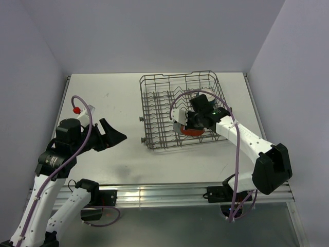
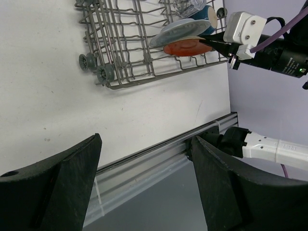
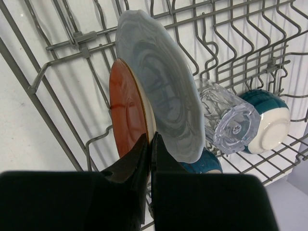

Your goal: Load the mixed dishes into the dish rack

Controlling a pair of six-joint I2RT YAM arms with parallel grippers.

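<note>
Five dishes stand in the large grey wire dish rack: pale blue-grey plate and red-orange plate on edge together, clear glass tumbler, dark-sided cream bowl and dark blue mug. Loading looks nearly finished. The right hand, pinched closed on the red-orange plate's rim, reaches low to the plates; it should next let go and back out without tipping them. The left hand hovers wide open and empty over the white worktop.
</note>
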